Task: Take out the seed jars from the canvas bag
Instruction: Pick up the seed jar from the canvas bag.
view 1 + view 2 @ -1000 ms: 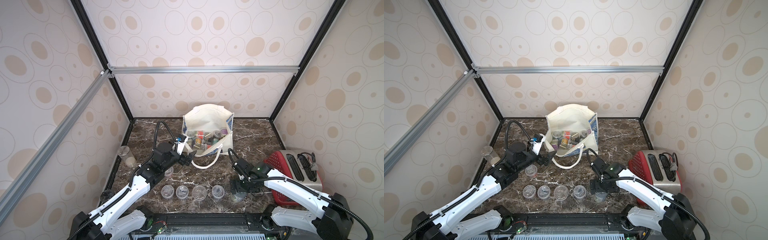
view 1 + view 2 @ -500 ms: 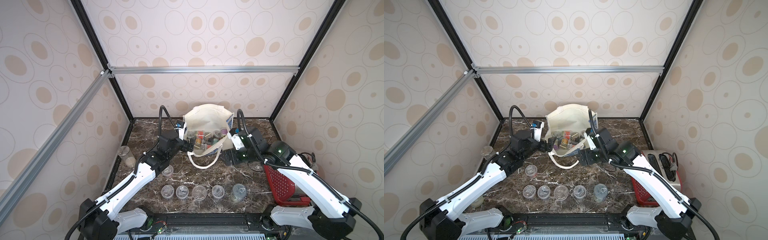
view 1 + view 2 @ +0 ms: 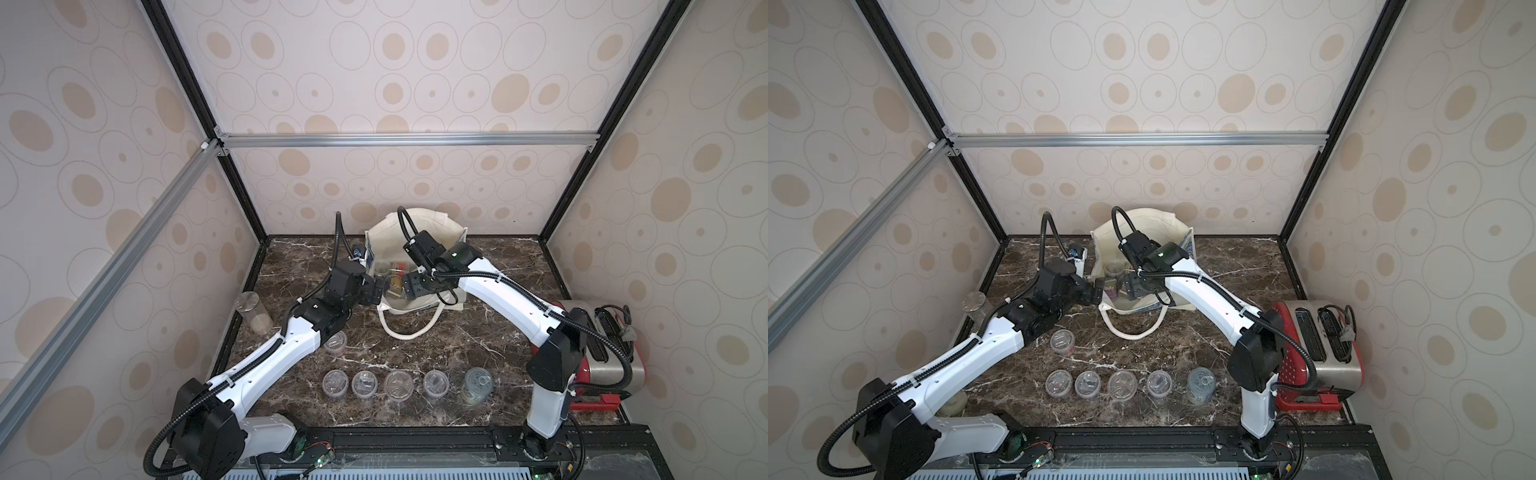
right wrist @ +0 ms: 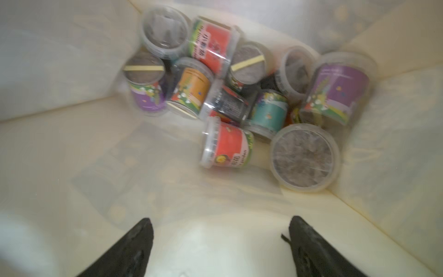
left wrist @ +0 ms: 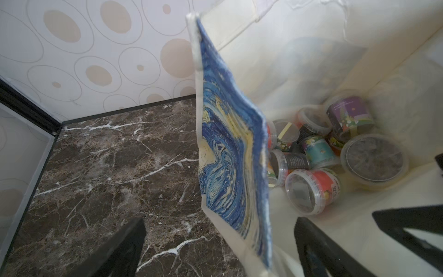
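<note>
Reach step: my right tool [image 4: 221, 218] spread empty inside canvas bag [image 3: 419, 226], mid-frame; left tool [image 5: 220, 221] released, straddling its wall. Next: clench red-label seed jar [image 4: 227, 144].

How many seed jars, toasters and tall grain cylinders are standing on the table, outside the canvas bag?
Seed jars: 6
Toaster: 1
Tall grain cylinders: 2
Total: 9

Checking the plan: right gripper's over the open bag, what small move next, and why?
Probably lower the right gripper toward the red-labelled jar at the front of the pile: the jaws stand open and empty, and it lies on its side, nearest them.
</note>
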`<state>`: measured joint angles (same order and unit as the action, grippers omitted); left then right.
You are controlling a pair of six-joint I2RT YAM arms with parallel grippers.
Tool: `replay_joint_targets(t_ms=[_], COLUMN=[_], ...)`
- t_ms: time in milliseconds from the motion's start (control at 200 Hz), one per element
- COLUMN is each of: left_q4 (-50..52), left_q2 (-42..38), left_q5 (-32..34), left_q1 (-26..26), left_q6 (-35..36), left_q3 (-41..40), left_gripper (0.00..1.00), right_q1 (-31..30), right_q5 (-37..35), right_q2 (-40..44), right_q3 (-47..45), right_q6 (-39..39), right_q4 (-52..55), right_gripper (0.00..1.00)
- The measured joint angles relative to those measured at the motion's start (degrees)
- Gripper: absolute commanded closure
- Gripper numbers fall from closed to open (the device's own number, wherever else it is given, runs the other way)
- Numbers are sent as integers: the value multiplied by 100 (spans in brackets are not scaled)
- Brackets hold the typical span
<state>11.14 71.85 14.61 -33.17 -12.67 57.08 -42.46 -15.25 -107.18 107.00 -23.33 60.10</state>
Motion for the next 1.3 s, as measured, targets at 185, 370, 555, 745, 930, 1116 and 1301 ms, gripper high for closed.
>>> replay_joint_targets(t_ms=[185,370,555,745,930,1116,1301], left_q4=[-15,-39,-149,-278,-437,-533,-601], left_q2=[-249,-317,-295,-293,-308,-411,-452], left_q5=[-387,-785,-1200,-1499,-1652,-1690,-1692], left_q1=[0,0,-11,-37,-46,-50,-70], left_q6=[7,57,33,-116,-177,-170,-170], left_q3=[-525,-793,-1003,-1163,-1351,-1572,-1672], left_gripper=[2,2,2,2,2,3,3], right_q1=[-114,-122,-118,-116,-114,-103,-92], right_q5=[-162,103,264,275,367,247,-133], right_q2=[66,-114,-573,-1049,-1296,-1368,-1364], right_q3=[-284,-293,-225,-22,46,33,-302], right_q6=[-122,-262,-420,-448,-400,-317,-319], right_q4=[74,-90,-542,-780,-841,-811,-796], right_gripper=[6,2,3,4,9,12,7])
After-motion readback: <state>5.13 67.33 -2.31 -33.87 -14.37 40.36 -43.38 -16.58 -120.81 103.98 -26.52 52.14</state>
